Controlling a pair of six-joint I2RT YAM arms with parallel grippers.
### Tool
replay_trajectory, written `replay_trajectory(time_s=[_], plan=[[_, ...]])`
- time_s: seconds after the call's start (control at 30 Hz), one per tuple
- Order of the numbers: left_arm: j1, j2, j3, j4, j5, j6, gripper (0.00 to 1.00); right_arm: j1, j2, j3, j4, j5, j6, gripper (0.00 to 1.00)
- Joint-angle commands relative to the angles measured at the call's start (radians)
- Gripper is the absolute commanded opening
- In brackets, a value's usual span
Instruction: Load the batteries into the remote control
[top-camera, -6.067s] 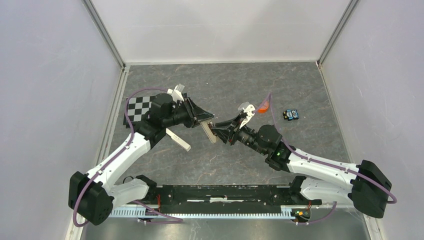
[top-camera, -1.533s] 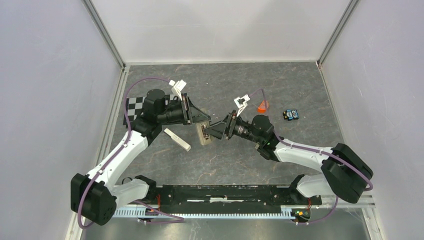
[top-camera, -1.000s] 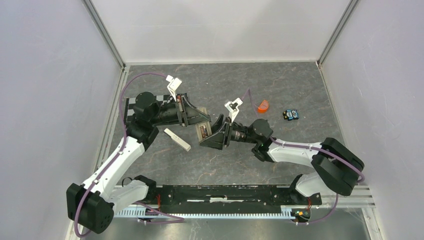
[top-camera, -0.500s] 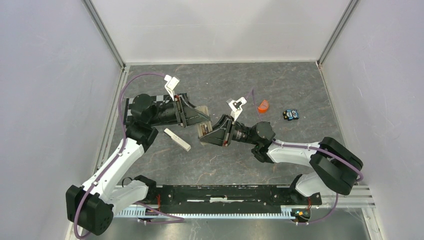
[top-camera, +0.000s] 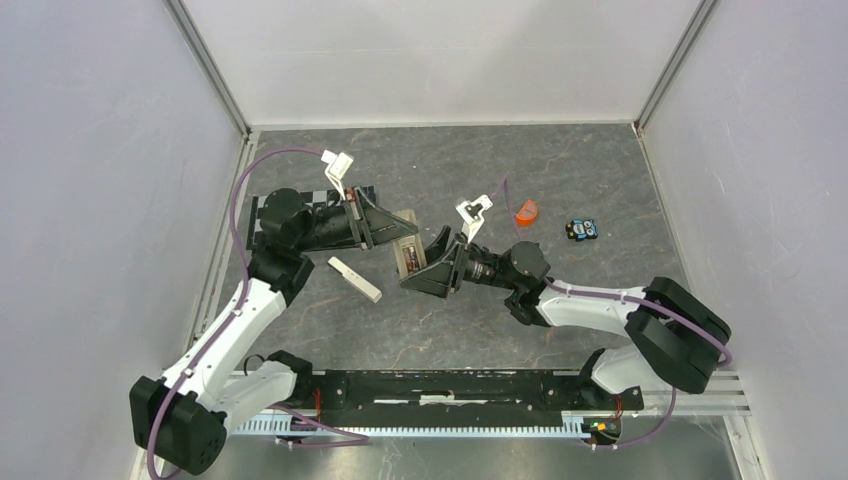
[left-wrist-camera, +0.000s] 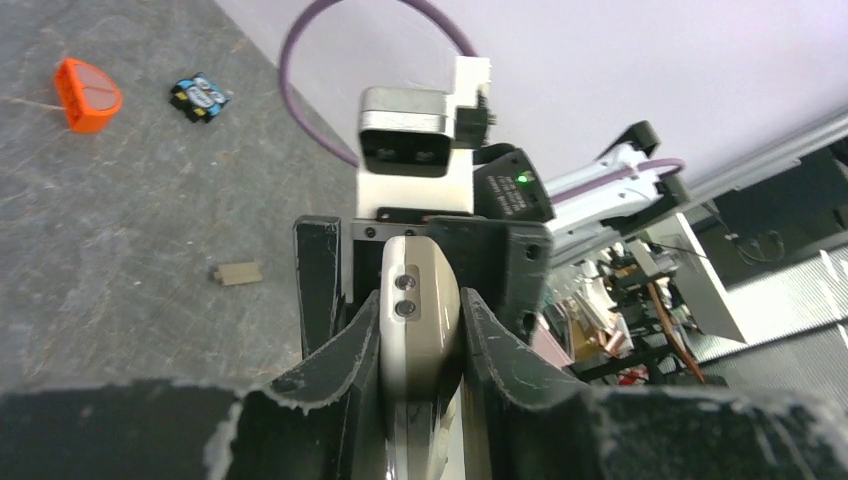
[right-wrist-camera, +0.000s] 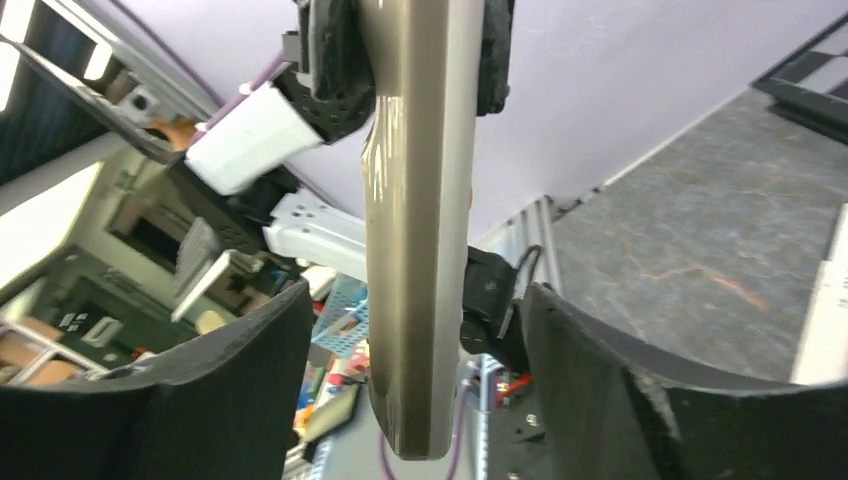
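The remote control (top-camera: 408, 252) is hanging in the air above the middle of the table, back side up, with its battery recess facing the overhead camera. From 9 o'clock the left gripper (top-camera: 392, 235) is pinching it across its front and back faces. The left wrist view shows both pads pressed flat against the tan body, probably to keep the recess steady and within reach of the other arm. At about 4 o'clock of the remote the right gripper (top-camera: 428, 272) is facing it with its fingers (right-wrist-camera: 225, 375) spread wide. In the right wrist view the handset is running straight down the gap between them, touching neither, so that hand is gripping nothing and looks lined up either to take the remote or to work at its free end. Whether the recess is already holding anything is hard to say; it shows only as a dark, reddish patch from above. On the table at 8 o'clock of the remote a white strip (top-camera: 355, 278) is lying flat. At 2 o'clock an orange piece (top-camera: 526, 212) is sitting, and well apart at 3 o'clock is a small dark item with blue markings, lying nearer the right arm's side.
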Motion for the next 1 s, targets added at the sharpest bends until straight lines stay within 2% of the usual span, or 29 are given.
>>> replay_trajectory(time_s=[0.0,0.1,0.2,0.3,0.37,0.47,0.53,0.67,0.8,0.97], plan=[[0.004,-0.038,0.053,-0.206,-0.137,0.176,0.02,-0.004,-0.079,0.004,-0.191,0.060,-0.161,0.88],[0.005,-0.059,0.110,-0.491,-0.407,0.339,0.02,-0.005,-0.149,-0.002,-0.404,0.159,-0.294,0.92],[0.005,-0.074,0.130,-0.666,-0.692,0.404,0.02,-0.005,-0.209,0.001,-0.612,0.292,-0.401,0.92],[0.006,-0.103,0.110,-0.740,-0.888,0.406,0.02,0.000,-0.210,0.021,-0.804,0.487,-0.440,0.86],[0.005,-0.128,0.090,-0.752,-0.970,0.393,0.02,0.013,-0.142,0.117,-1.029,0.661,-0.448,0.78],[0.005,-0.166,0.076,-0.758,-1.008,0.374,0.02,0.038,0.016,0.254,-1.212,0.810,-0.430,0.60],[0.005,-0.176,0.087,-0.770,-1.016,0.380,0.02,0.063,0.108,0.328,-1.281,0.895,-0.416,0.53],[0.006,-0.189,0.095,-0.789,-1.006,0.398,0.02,0.125,0.281,0.505,-1.416,1.076,-0.395,0.52],[0.004,-0.200,0.089,-0.793,-0.985,0.399,0.02,0.159,0.424,0.638,-1.496,1.138,-0.385,0.52],[0.006,-0.201,0.075,-0.777,-0.950,0.390,0.02,0.175,0.502,0.691,-1.527,1.185,-0.357,0.49]])
